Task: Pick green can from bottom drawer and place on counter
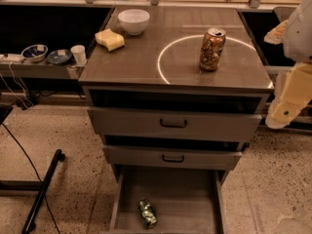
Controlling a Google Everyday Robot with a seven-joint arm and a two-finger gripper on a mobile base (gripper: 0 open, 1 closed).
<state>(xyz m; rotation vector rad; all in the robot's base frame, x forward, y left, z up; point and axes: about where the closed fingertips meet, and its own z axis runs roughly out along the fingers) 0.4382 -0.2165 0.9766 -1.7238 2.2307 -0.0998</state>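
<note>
The green can (pixel 147 213) is small and dented and lies on its side on the flat grey floor of the open bottom drawer (pixel 185 194), left of centre and near the front. The counter (pixel 141 57) is the grey-brown cabinet top with a thin white circle. Part of my arm (pixel 292 89), white and pale yellow, hangs at the right edge beside the counter. My gripper is in view.
A taller orange-brown can (pixel 212 48) stands inside the circle. A white bowl (pixel 133 21) and a yellow sponge (pixel 110 39) sit at the back left of the counter. Two upper drawers (pixel 173 123) are slightly open. The left shelf holds bowls (pixel 35 52) and a cup (pixel 78 54). A black pole (pixel 43 191) lies on the floor.
</note>
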